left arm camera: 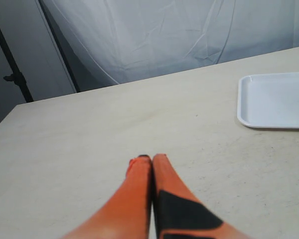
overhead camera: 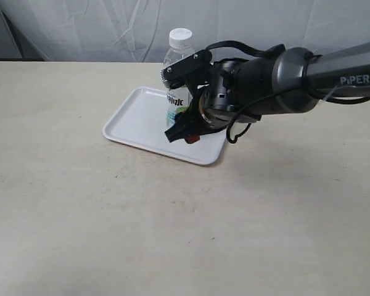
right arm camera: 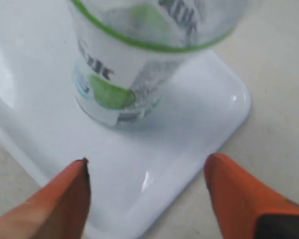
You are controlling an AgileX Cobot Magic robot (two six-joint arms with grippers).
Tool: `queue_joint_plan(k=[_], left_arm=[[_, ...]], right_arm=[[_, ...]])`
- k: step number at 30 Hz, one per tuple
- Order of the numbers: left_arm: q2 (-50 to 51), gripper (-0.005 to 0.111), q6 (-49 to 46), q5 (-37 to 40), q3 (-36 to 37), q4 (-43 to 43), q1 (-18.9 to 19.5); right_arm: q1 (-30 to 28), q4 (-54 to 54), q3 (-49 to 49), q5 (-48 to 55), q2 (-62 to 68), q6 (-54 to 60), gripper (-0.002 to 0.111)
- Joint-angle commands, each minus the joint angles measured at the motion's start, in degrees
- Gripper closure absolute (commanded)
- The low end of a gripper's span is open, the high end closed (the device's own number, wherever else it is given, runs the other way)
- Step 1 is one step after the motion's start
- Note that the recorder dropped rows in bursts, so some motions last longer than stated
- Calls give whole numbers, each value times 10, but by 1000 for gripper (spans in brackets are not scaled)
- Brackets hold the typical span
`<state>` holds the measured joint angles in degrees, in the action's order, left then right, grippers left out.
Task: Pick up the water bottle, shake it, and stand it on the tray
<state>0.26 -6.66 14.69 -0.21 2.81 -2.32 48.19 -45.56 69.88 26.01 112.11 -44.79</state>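
The water bottle [overhead camera: 178, 68] stands upright on the white tray [overhead camera: 135, 120], its white cap on top and its lower half hidden behind my right arm. In the right wrist view the bottle [right arm camera: 124, 84] rests on the tray [right arm camera: 179, 134] with its lime label facing me. My right gripper [right arm camera: 147, 172] is open, its orange fingers [right arm camera: 65, 199] apart from the bottle, just in front of it above the tray's near corner. In the exterior view the right gripper [overhead camera: 184, 131] sits low beside the bottle. My left gripper [left arm camera: 152, 158] is shut, empty, over bare table, with the tray [left arm camera: 276, 99] further off.
A beige table [overhead camera: 111, 216] spreads all around the tray. A white cloth backdrop [overhead camera: 111, 24] hangs behind the far edge. A dark stand [left arm camera: 12, 64] shows beyond the table in the left wrist view. The left arm is out of the exterior view.
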Motion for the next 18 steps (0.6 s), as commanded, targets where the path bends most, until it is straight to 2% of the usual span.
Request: queue_joint_plan(k=[1,3,7,11,18], left_arm=[[-3,106,1,-5,2,-4,0],[-3,106,1,-5,2,-4,0],[-3,106,1,-5,2,-4,0],[-3,106,1,-5,2,-4,0],[-3,106,1,-5,2,-4,0]], right_arm=[[0,100,1,84,-5,53,81],[0,125,1,128,-5,54,108],[0,134,-5,181,-13,55,108],[0,137,-48,159,-63,45,108],[0,180,-205,175,-327,2,108]])
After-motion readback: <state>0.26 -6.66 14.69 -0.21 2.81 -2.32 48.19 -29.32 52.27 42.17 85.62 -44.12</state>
